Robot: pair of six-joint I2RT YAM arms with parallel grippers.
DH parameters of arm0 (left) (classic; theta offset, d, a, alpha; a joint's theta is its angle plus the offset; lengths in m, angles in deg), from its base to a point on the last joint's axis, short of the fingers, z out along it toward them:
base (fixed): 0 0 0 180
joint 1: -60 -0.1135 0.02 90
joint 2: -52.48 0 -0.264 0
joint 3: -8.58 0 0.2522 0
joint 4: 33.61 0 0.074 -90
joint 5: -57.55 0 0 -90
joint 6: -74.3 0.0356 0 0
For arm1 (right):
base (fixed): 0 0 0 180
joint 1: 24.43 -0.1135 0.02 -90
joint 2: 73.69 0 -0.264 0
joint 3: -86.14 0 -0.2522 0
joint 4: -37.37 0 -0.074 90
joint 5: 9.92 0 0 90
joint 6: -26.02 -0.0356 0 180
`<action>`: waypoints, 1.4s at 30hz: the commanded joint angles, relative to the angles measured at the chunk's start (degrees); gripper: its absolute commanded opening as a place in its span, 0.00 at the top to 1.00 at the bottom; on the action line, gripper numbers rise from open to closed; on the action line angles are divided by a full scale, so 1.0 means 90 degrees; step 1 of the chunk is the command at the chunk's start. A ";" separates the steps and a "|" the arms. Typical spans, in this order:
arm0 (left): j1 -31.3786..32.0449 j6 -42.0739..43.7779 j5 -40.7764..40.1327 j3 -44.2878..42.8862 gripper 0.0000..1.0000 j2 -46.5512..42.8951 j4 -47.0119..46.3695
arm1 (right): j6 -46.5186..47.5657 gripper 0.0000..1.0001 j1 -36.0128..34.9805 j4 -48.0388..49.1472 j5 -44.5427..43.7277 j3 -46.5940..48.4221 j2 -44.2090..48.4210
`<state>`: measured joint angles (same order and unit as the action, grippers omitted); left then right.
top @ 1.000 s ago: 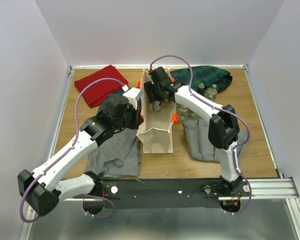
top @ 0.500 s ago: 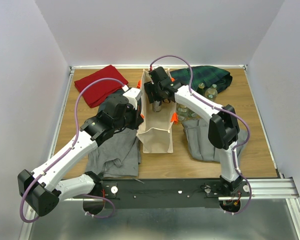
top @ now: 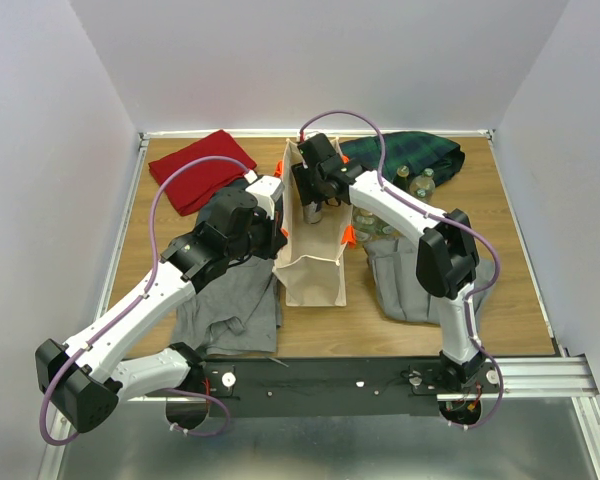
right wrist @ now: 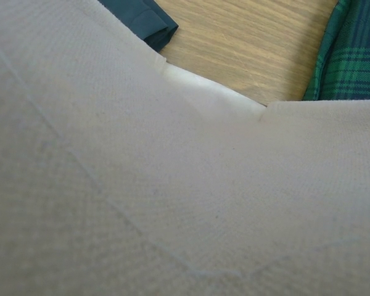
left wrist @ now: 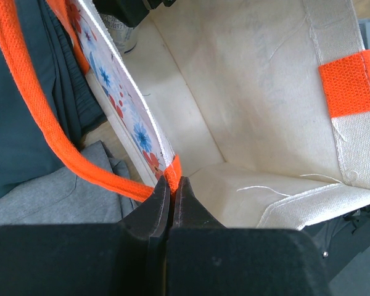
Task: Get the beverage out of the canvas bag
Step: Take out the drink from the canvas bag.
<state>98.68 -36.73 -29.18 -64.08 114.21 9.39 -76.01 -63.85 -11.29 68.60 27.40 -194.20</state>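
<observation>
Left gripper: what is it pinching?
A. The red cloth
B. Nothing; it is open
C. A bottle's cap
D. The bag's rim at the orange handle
D: in the left wrist view the left gripper is closed on the rim of the bag, where the orange handle attaches.

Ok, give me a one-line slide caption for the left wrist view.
Left gripper shut on the rim of the canvas bag beside its orange handle, holding the bag open, with a can partly visible inside.
</observation>
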 commanded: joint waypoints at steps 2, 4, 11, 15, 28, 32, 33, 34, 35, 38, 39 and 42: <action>-0.0010 -0.0016 0.0125 0.0059 1.00 -0.0053 0.0101 | -0.0079 0.49 -0.0044 -0.0664 0.0319 -0.0129 -0.0448; -0.0010 -0.0026 0.0135 0.0079 1.00 -0.0053 0.0092 | -0.0069 0.54 -0.0044 -0.0683 0.0358 -0.0138 -0.0448; -0.0010 -0.0026 0.0135 0.0050 1.00 -0.0043 0.0092 | -0.0030 0.87 -0.0044 -0.0742 0.0397 -0.0099 -0.0468; -0.0010 -0.0026 0.0164 0.0050 1.00 -0.0033 0.0092 | 0.0028 0.99 -0.0044 -0.0781 0.0397 0.0017 -0.0380; -0.0010 -0.0036 0.0184 0.0059 1.00 -0.0033 0.0082 | 0.0068 0.99 -0.0044 -0.0888 0.0270 0.0799 0.0323; -0.0010 -0.0006 0.0135 0.0050 1.00 -0.0053 0.0131 | 0.0067 0.99 -0.0044 -0.0986 0.0251 0.1024 0.0411; -0.0010 -0.0006 0.0106 0.0040 1.00 -0.0062 0.0140 | 0.0067 0.99 -0.0044 -0.1015 0.0260 0.1072 0.0450; -0.0010 -0.0006 0.0115 0.0040 1.00 -0.0063 0.0150 | 0.0067 0.99 -0.0044 -0.1015 0.0222 0.1082 0.0479; -0.0010 -0.0006 0.0115 0.0040 1.00 -0.0063 0.0150 | 0.0058 0.99 -0.0044 -0.1015 0.0193 0.1073 0.0518; -0.0010 -0.0006 0.0086 0.0040 1.00 -0.0063 0.0150 | 0.0038 0.99 -0.0044 -0.0967 0.0212 0.0985 0.0675; -0.0010 -0.0006 0.0086 0.0040 1.00 -0.0072 0.0160 | 0.0038 0.99 -0.0044 -0.0967 0.0212 0.0985 0.0704; -0.0010 -0.0006 0.0076 0.0050 1.00 -0.0092 0.0150 | 0.0038 0.99 -0.0044 -0.0996 0.0212 0.0985 0.0821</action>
<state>98.68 -36.73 -29.14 -64.08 114.19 9.41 -75.90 -63.85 -20.66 70.37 34.29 -191.79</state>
